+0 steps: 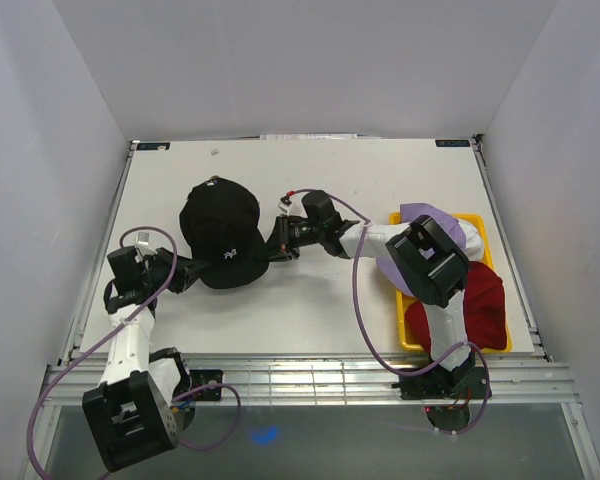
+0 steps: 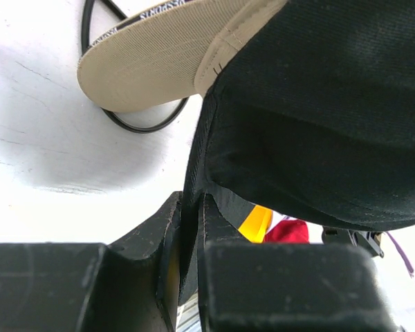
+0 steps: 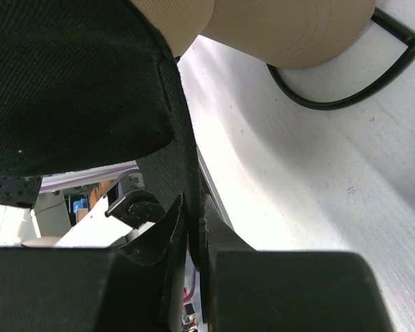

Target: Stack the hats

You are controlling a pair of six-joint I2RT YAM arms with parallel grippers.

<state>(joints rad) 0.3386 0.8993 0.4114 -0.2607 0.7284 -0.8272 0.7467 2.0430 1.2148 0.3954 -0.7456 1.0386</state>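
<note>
Reaching in from the near edge of the worktop (image 1: 380, 180), the left arm brings its left end effector (image 2: 191, 205) to the near-left rim of the black cap (image 1: 220, 235), and the left wrist view shows its two fingers pinched tight on that fabric edge. On the near-right side, a dark red cap (image 1: 485, 305) lies at the near end of the yellow tray (image 1: 468, 216), partly hidden by the right arm. Farther in, the black cap sits left of centre on the worktop, crown up, with a tan cap (image 2: 152, 62) showing beneath it in both wrist views, its brim lying over the black wire base of a stand. The right end effector (image 3: 191, 205) comes in from the right and is clamped on the cap's opposite edge. At the tray's far end rests a lavender cap (image 1: 420, 215).
</note>
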